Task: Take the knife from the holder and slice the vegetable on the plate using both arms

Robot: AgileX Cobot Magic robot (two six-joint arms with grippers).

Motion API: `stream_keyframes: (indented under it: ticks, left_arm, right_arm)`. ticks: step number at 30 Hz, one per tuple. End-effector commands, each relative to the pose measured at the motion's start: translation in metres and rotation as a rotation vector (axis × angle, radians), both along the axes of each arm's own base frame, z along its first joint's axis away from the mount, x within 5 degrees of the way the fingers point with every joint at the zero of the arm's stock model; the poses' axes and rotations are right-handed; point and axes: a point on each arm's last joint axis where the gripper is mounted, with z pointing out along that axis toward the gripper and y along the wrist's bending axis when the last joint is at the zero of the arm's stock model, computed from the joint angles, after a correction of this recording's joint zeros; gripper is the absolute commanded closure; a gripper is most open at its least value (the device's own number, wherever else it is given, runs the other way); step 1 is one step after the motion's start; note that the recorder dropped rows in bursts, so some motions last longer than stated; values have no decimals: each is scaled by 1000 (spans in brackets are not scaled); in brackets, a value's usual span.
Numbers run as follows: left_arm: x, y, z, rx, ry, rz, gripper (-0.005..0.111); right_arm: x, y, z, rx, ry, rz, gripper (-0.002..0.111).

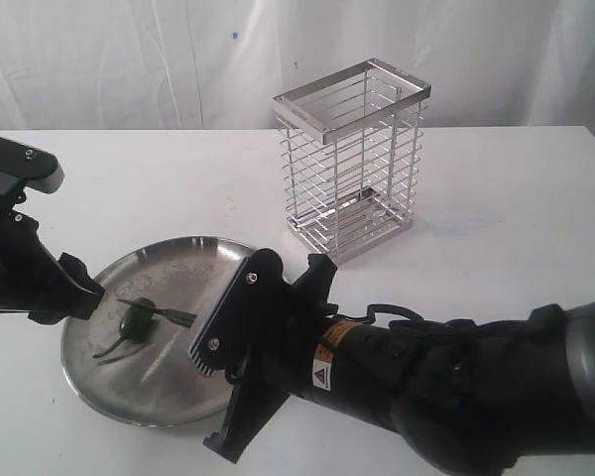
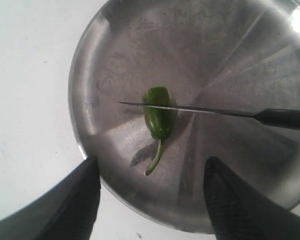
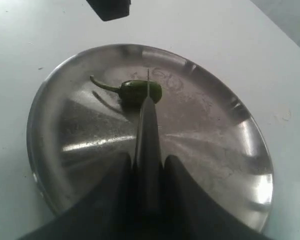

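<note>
The knife point(image 3: 148, 125) crosses the vegetable point(image 2: 158, 116) on the plate point(image 2: 230, 50); the right wrist view shows the right gripper point(image 3: 148, 161) clamped on its handle. The left wrist view shows the left gripper point(image 2: 151, 165) spread wide, empty.

Left arm point(image 1: 28, 280) hangs low with jaws spread wide; right arm point(image 1: 426, 389) reaches in, jaws clamped.
</note>
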Motion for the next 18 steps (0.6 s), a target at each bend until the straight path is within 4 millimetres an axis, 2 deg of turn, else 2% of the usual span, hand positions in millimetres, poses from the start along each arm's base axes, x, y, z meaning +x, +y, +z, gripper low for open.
stream_keyframes:
  ticks: [1, 18]
  left_arm:
    - [-3, 1, 0, -6, 11, 9, 44]
    - [-3, 1, 0, -5, 15, 8, 44]
  right_arm:
    - [2, 4, -1, -18, -14, 13, 108]
    - [6, 8, 11, 77, -75, -5, 108]
